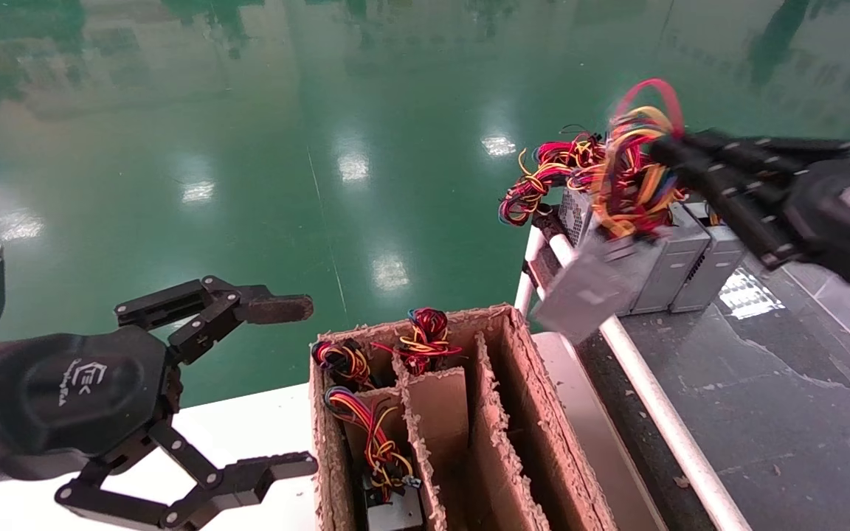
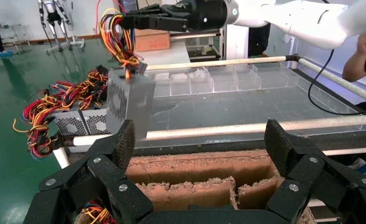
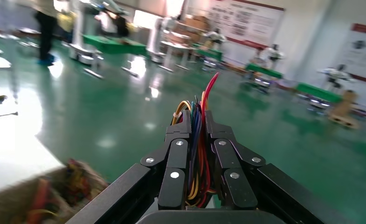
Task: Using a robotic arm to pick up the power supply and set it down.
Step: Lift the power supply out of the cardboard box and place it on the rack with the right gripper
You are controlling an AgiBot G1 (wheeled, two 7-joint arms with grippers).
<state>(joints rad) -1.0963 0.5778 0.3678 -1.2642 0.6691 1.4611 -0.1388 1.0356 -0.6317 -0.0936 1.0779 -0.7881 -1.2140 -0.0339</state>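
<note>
Grey power supply [image 1: 596, 284] hangs by its wires from the clamped right gripper [image 1: 665, 151] ("TEK"-marked left gripper [image 1: 282, 387] gapes wide).

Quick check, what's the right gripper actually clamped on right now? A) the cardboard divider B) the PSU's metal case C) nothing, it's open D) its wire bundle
D. The right gripper has its fingers closed on the wire bundle, and the power supply hangs tilted below it, above the edge of the dark table; the left gripper is open beside the cardboard box.

Grey power supply [image 1: 593, 284] dangling, tilted
</note>
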